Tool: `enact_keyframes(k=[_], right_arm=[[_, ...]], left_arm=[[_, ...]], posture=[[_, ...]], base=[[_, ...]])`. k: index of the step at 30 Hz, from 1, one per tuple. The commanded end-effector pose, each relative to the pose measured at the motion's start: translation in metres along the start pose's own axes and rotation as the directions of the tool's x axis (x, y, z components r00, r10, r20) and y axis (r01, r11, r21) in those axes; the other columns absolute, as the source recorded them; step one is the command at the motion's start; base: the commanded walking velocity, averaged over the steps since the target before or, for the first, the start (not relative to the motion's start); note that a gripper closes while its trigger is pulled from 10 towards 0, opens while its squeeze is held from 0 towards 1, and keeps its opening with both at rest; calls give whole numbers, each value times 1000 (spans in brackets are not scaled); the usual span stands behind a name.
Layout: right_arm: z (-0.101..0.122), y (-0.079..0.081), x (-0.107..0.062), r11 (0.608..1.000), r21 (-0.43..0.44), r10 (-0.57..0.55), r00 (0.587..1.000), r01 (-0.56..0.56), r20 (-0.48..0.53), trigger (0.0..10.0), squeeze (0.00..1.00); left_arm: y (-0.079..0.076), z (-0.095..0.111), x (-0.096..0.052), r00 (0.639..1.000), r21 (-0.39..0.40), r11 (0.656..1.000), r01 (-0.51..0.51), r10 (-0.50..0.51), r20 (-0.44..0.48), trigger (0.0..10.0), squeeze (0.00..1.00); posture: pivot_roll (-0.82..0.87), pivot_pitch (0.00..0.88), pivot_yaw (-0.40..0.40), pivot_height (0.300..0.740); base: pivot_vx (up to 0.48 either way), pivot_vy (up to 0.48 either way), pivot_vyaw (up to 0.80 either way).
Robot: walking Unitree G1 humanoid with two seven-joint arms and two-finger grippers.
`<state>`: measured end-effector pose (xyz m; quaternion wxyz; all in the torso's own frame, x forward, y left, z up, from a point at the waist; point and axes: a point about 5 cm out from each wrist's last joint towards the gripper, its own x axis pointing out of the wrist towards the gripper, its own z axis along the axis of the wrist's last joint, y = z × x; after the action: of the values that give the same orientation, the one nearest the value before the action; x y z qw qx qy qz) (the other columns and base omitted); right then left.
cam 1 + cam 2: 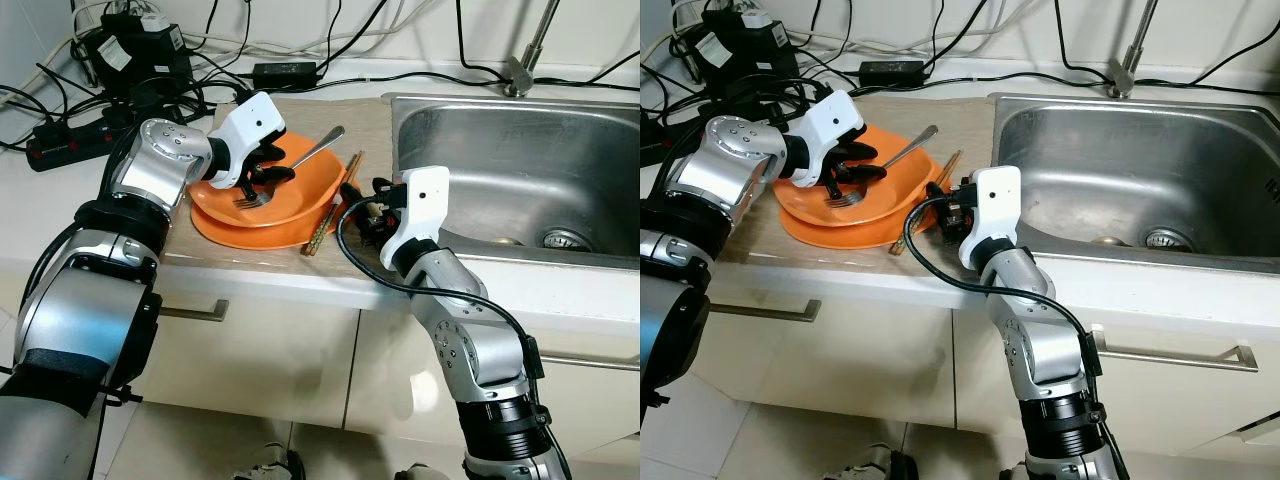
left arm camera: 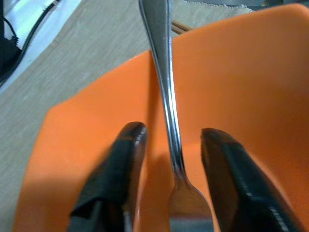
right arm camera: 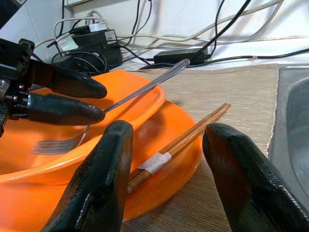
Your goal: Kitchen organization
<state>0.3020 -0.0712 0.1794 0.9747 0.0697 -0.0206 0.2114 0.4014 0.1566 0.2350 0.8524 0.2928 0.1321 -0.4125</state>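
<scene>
Now my left gripper [image 2: 169,145] straddles one fork [image 2: 166,96], fingers parted, over two stacked orange plates [image 1: 300,205]; my right gripper [image 3: 166,154] gapes wide beside one chopstick pair [image 3: 188,137].

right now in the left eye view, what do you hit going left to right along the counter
power strip → left gripper over the orange plates → chopsticks → right gripper → sink

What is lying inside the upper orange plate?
A silver metal fork lies inside the upper orange plate, with the open left gripper straddling its handle. The gripper covers part of the plate's surface, which cannot be seen.
</scene>
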Motion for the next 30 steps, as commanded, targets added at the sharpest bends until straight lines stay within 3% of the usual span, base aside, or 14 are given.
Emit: enact_keyframes(k=[1, 2, 3, 4, 5, 21, 22, 30], right_arm=[[0, 2, -2, 1000, -3, 5, 1000, -5, -8, 10000, 0], [0, 2, -2, 1000, -3, 5, 1000, -5, -8, 10000, 0], [0, 2, -2, 1000, -3, 5, 1000, -5, -8, 10000, 0], [0, 2, -2, 1000, -3, 5, 1000, -5, -8, 10000, 0], [0, 3, -2, 1000, -3, 6, 1000, -6, -8, 10000, 0], [0, 2, -2, 1000, -10, 5, 1000, -5, -9, 10000, 0], [0, 2, -2, 1000, -11, 5, 1000, -5, -9, 10000, 0], [0, 2, -2, 1000, -11, 5, 1000, -5, -8, 10000, 0]], left_arm=[[-2, -2, 1, 1000, 13, 1000, 14, -14, -16, 10000, 1000], [-3, -2, 2, 1000, 11, 1000, 17, -17, -18, 10000, 1000], [-4, -4, 3, 1000, 11, 1000, 15, -15, -24, 10000, 584], [-4, -4, 3, 1000, 11, 1000, 15, -15, -24, 10000, 584], [-5, -5, 4, 1000, 9, 1000, 13, -12, -27, 10000, 0], [-10, -10, 8, 999, 10, 1000, 18, -18, -36, 10000, 0], [-10, -10, 9, 999, 7, 1000, 27, -27, -28, 0, 0], [-10, -10, 7, 999, 10, 999, 35, -35, -15, 0, 0]], posture=[[-34, 33, 68, 707], [-35, 33, 68, 707], [-34, 34, 67, 707], [-34, 34, 67, 707], [-34, 34, 67, 707], [-43, 20, 64, 707], [-44, 18, 64, 707], [-42, 17, 63, 707]], base=[[0, 0, 0], [0, 0, 0], [0, 0, 0], [0, 0, 0], [0, 0, 0], [0, 0, 0], [0, 0, 0], [0, 0, 0]])
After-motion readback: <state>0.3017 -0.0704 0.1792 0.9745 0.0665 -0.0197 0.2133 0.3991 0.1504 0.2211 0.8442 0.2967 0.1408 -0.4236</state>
